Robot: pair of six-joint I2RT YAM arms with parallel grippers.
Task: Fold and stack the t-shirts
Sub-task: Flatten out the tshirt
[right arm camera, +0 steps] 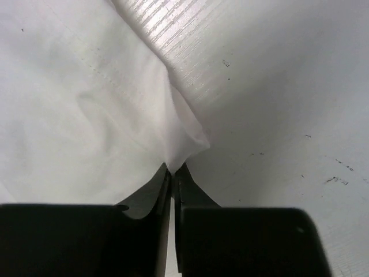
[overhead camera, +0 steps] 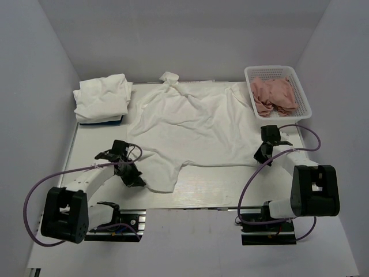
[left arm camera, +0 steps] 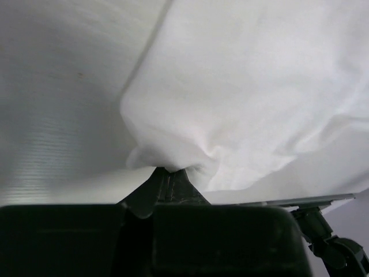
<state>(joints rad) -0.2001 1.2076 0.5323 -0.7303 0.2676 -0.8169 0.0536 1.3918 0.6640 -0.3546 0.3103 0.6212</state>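
Top camera: high, near-edge side, looking down on whole table. Wrist cameras: close-up, t-shirt edges; overlap top view.

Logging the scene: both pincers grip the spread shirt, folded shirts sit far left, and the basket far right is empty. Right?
No. The basket is not empty: the top view shows pink cloth in it. The left pincer and right pincer do grip the spread shirt, and folded shirts sit far left.
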